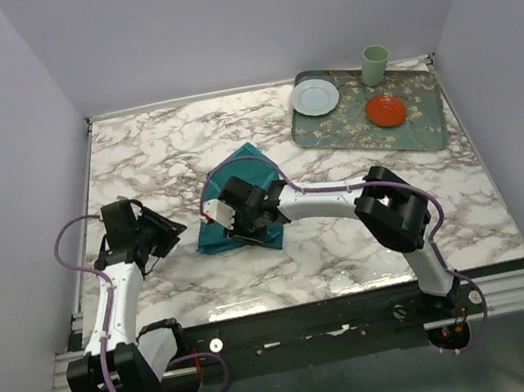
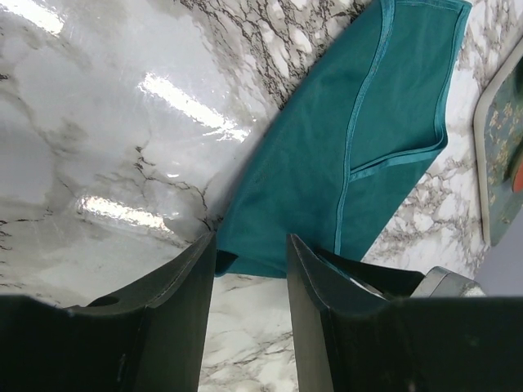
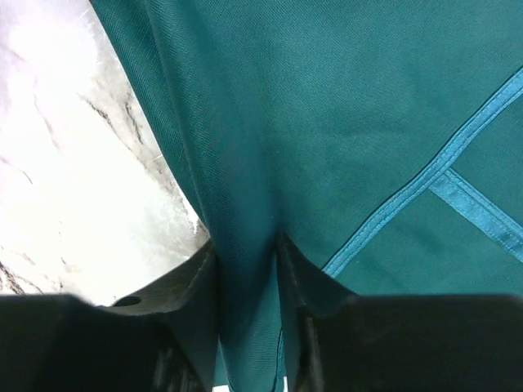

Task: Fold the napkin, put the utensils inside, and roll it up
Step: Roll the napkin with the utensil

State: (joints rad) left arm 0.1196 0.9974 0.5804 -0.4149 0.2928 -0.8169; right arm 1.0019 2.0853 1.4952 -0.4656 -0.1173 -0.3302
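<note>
- Left gripper (image 1: 169, 231): well left of the tray (image 1: 428, 131), jaws spread, holding nothing.
- Teal napkin (image 1: 242, 171): lies on the table (image 1: 153, 154), left of the tray and apart from it.
- Right gripper (image 1: 229, 224): also left of the tray, closing around a fold of the napkin.

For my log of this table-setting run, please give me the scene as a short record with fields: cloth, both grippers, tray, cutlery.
napkin: teal, folded, lying on the marble table
right gripper: closing around a raised fold of the napkin
left gripper: open, empty, pointing at the napkin's corner
tray: far right of the table, bearing a white plate, a red dish and a green cup
utensils: none visible in any view
</note>
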